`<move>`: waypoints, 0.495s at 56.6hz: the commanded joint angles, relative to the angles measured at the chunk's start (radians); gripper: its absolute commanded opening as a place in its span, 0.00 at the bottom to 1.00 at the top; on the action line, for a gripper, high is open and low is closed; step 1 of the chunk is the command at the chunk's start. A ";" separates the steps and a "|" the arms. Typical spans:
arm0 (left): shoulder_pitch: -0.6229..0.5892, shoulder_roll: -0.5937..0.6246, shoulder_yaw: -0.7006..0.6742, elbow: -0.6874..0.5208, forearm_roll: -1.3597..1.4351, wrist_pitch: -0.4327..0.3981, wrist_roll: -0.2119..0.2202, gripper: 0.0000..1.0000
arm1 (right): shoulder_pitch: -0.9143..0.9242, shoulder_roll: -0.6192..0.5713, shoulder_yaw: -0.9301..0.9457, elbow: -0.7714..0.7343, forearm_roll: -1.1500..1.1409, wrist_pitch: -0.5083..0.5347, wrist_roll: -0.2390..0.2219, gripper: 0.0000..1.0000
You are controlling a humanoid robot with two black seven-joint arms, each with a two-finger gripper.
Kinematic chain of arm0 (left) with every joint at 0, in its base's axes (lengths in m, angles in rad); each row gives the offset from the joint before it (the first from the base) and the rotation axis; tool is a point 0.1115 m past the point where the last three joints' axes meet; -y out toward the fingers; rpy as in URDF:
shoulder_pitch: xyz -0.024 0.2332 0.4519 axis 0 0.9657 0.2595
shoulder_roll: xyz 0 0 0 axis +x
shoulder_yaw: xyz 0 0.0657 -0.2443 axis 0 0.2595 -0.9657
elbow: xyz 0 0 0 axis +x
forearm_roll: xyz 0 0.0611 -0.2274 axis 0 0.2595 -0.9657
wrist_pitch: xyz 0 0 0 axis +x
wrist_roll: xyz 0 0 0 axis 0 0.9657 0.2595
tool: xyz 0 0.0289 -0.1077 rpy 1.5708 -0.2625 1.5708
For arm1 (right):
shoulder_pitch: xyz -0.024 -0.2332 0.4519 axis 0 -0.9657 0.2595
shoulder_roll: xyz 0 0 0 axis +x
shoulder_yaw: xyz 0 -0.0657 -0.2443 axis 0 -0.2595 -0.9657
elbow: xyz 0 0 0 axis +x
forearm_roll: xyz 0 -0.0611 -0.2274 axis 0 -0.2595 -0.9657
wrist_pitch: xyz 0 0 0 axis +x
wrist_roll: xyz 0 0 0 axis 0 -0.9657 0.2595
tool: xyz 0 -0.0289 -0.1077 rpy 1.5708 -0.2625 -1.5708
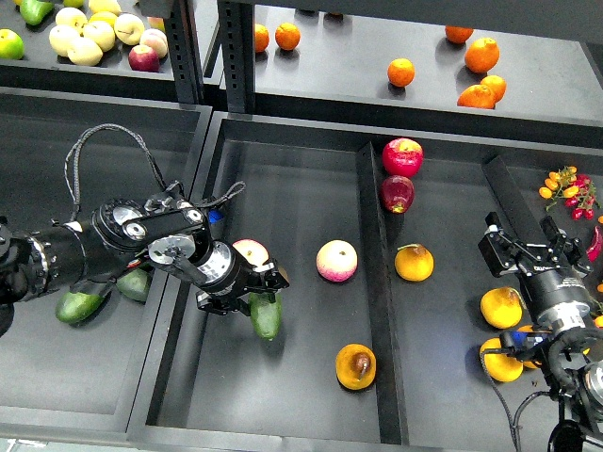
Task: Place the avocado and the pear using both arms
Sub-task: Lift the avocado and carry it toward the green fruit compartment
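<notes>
My left gripper [260, 294] is shut on the dark green avocado [267, 317], which hangs below the fingers over the middle tray's left compartment [292, 188]. The pear [356, 365], yellow-orange with a dark brown spot, lies on the tray floor to the lower right of the avocado, near the divider. My right gripper [529, 247] is at the right, over the right compartment, its fingers apart and empty, above a yellow fruit [500, 307].
Two pale pink-yellow fruits [336, 260] [248, 250] lie close to the left gripper. More avocados [80, 303] are in the left bin. A divider [373, 245] splits the tray. Red apples [402, 156], yellow fruits [415, 263], cherry tomatoes [565, 186] and shelf oranges [401, 72] lie around.
</notes>
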 commanded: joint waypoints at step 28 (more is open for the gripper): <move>-0.029 0.202 0.008 -0.069 0.002 0.000 0.000 0.16 | 0.000 0.000 0.000 -0.003 -0.001 0.000 0.000 1.00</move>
